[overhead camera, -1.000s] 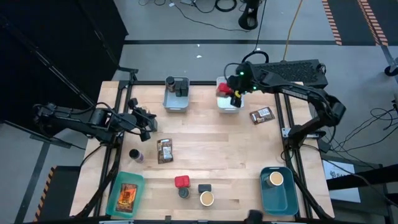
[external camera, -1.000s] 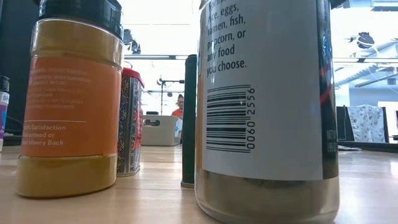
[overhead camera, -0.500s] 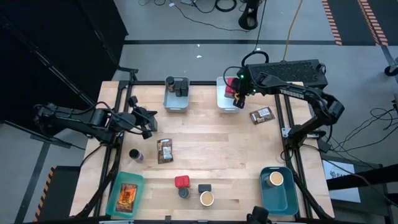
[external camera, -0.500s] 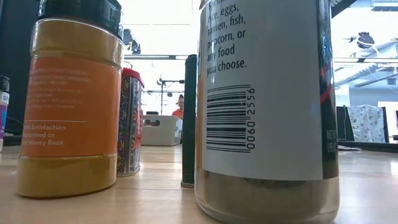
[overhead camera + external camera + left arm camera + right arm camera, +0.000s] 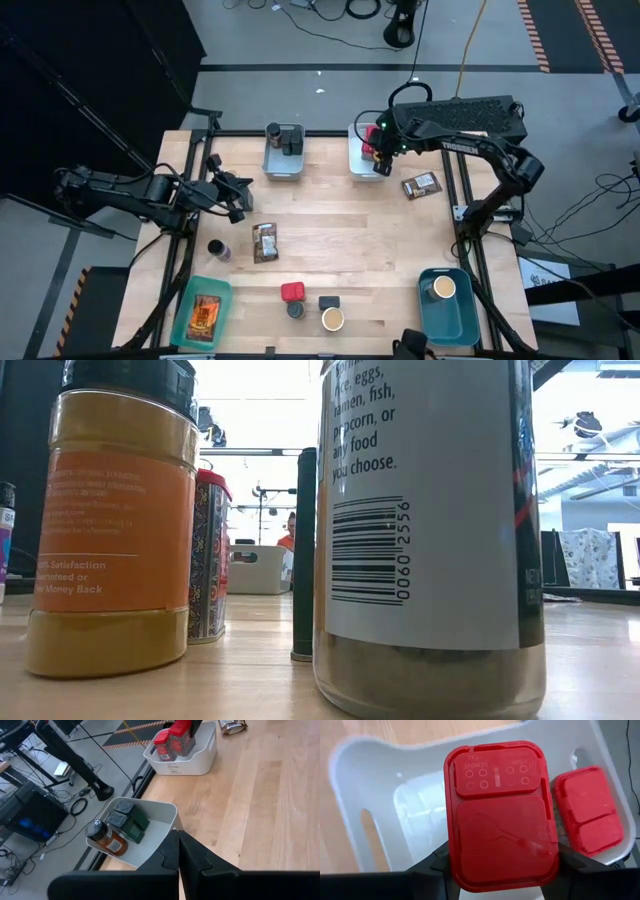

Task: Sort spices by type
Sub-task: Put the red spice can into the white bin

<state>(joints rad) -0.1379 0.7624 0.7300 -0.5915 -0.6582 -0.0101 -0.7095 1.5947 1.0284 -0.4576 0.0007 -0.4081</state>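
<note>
The right pincer [image 5: 379,148] is clamped on a red tin [image 5: 501,812], gripped by its two sides just under the lid, and is held over the white bin [image 5: 366,165] at the far edge of the worktop [image 5: 340,230], toward the right corner. A second red tin [image 5: 589,810] already stands in that bin, so the held one is judged to be on its way down beside its like; the side grip leaves the base free for setting down upright. The left pincer [image 5: 178,851] is fully shut with nothing between its fingers and is parked at the left edge of the worktop, waiting. The grey bin [image 5: 282,152], also at the far edge, is seen to hold dark jars. Sorting is not finished: a brown packet [image 5: 265,241] lies mid-worktop, another packet [image 5: 421,185] lies near the right edge, and a red tin [image 5: 292,292] with jars beside it stands near the front edge
</note>
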